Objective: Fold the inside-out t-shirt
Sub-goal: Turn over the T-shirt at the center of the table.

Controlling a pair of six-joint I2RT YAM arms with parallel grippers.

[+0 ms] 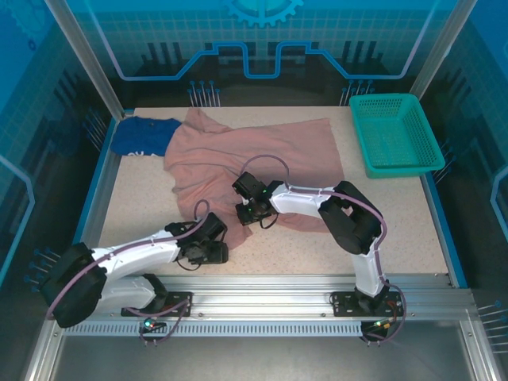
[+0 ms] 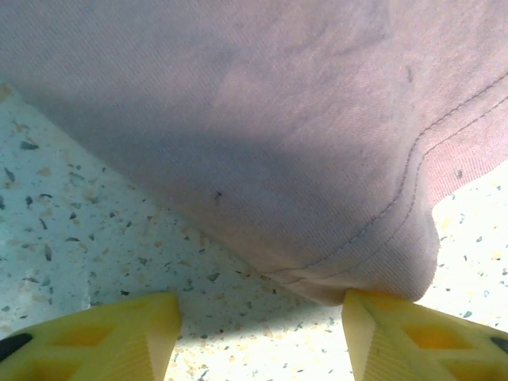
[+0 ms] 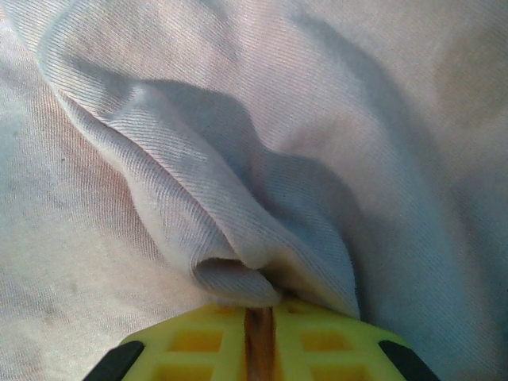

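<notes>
Dusty-pink soft cloth t-shirt (image 1: 254, 151) lies rumpled, spread across the far-middle of the speckled bench (image 1: 341, 246). Right pincer (image 3: 260, 321) sits on the shirt's near part, yellow fingers together, clamped on a raised fold of the pink cloth. Left pincer (image 2: 262, 325) is low at the near-left hem, fingers apart, with the hem corner just at one finger. Dark blue folded garment (image 1: 143, 135) at far left touches the shirt. Green plastic mesh basket (image 1: 385, 98) at far right, apart.

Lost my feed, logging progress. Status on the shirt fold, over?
Left gripper open at the hem. Right gripper shut on a pinch of the t-shirt. T-shirt rumpled, not yet folded; blue garment beside its far-left edge.
</notes>
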